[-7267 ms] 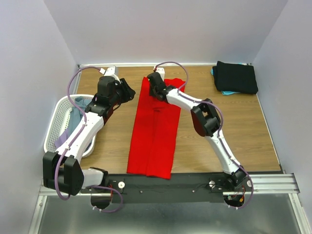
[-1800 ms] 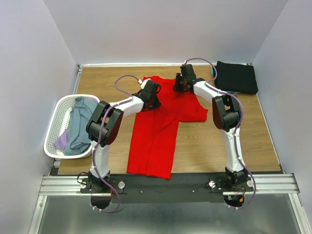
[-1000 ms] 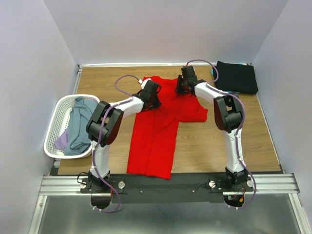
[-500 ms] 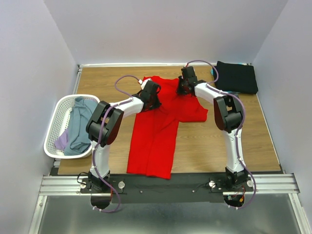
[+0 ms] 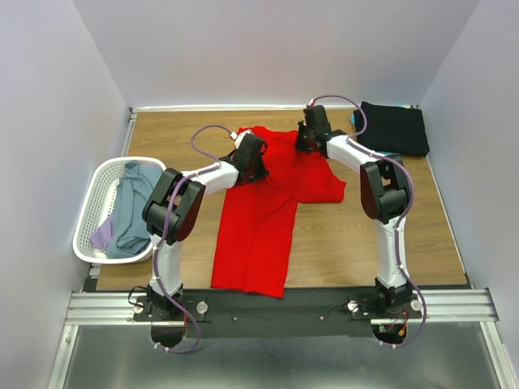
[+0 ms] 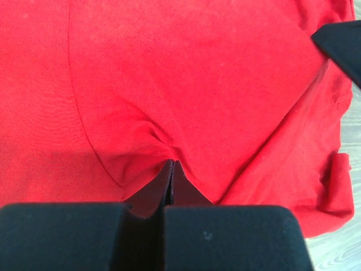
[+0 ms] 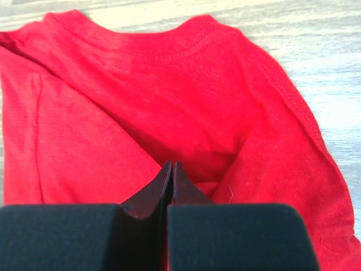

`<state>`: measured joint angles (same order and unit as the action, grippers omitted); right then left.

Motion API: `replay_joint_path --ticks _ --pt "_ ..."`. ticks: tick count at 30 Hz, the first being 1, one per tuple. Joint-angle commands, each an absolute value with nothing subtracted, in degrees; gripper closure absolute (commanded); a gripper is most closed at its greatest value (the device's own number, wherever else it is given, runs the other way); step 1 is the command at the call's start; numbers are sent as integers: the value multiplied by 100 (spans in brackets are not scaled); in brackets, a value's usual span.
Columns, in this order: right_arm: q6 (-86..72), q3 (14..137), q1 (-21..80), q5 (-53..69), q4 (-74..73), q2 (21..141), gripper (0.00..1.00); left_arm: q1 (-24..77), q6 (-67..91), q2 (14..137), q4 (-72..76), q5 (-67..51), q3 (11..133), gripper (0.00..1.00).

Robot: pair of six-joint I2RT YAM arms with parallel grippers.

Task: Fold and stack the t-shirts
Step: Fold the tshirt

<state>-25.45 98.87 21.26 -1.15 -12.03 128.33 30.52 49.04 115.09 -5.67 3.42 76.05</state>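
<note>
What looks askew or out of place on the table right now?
The red t-shirt lies lopsided: its near part is folded into a narrow strip, but its far right side spreads out, one sleeve sticking toward the right. Cloth puckers where the left tool and right tool pinch it. Nothing looks spilled or damaged.

White mesh basket (image 5: 83, 231) sits at the wooden table's (image 5: 324, 243) left edge

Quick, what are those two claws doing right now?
Left gripper: closed, pinching the red t-shirt.
Right gripper: closed, pinching the red t-shirt too.
</note>
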Motion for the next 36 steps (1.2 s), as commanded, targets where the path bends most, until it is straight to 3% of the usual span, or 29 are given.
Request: replay_joint_path --ticks 1,36 --pt "-2558 9879 2083 -61 -1204 12551 93 3111 4834 11224 -475 299 7497 100" --pt "-2602 9492 2083 -545 -1151 11830 95 3261 4790 10723 -352 193 7181 100"
